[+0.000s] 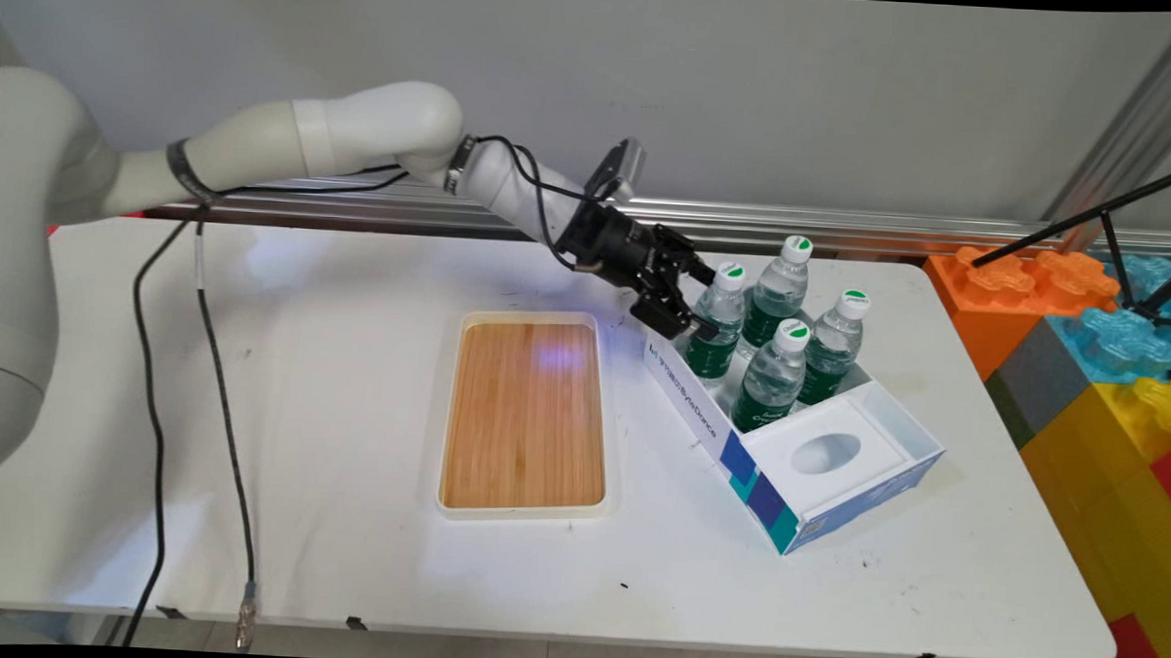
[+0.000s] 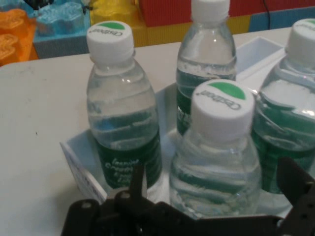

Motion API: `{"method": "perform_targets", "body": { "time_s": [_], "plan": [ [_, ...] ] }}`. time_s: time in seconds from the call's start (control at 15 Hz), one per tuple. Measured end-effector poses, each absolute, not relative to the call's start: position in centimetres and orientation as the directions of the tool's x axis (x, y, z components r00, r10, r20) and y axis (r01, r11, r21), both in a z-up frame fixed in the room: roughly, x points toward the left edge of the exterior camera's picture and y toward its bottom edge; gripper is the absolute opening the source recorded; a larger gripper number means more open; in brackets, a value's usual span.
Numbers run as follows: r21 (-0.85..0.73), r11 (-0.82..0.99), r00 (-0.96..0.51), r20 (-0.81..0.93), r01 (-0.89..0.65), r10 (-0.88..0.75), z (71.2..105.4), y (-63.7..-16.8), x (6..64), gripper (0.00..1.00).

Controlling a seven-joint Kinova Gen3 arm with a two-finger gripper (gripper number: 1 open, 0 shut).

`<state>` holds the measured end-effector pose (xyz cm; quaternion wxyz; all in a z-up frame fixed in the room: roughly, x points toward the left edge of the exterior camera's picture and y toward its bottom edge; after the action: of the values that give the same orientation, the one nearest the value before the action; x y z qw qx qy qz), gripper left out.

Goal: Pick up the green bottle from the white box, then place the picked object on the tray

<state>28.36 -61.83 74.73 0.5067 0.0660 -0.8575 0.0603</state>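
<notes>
- Just to the left of the box (image 1: 685,401): a wooden tray (image 1: 524,415) with a white rim, lying flat on the white table (image 1: 353,282). Nothing on it, and it's not touching the box.
- At the box's far-left corner: the gripper (image 1: 695,315) comes in at a downward slant, right at the first bottle (image 1: 720,319).
- Claw state: spread wide. In the hand view one finger (image 2: 138,179) is on one side of that bottle's body and the other finger (image 2: 295,182) on the opposite side, so the bottle sits in the gap.
- Can't tell if either finger is actually touching the plastic. It doesn't look clamped, and the bottle is upright in the box.
- Inside the box, past the claw: three more water bottles, white caps with green marks, all upright and packed close. There's the far one (image 1: 777,292), the right one (image 1: 833,343) and the near one (image 1: 771,374).
- Near end of the box: a white insert (image 1: 825,454) with an oval hole.
- Right of the box, off the table: chunky coloured blocks (image 1: 1082,337).
</notes>
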Motion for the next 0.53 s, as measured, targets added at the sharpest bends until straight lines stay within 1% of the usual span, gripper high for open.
{"method": "perform_targets", "body": {
  "time_s": [0.33, 0.4, 0.53],
  "plan": [
    [-0.059, 0.985, -0.477, 0.878, -0.162, -0.026, 73.5, -62.8, 27.0, 1.0],
    [-0.061, 0.986, -0.479, 0.878, -0.157, -0.022, 73.4, -62.9, 26.9, 0.0],
    [-0.056, 0.987, -0.483, 0.875, -0.147, -0.023, 73.4, -62.8, 26.8, 0.0]
  ]
}}
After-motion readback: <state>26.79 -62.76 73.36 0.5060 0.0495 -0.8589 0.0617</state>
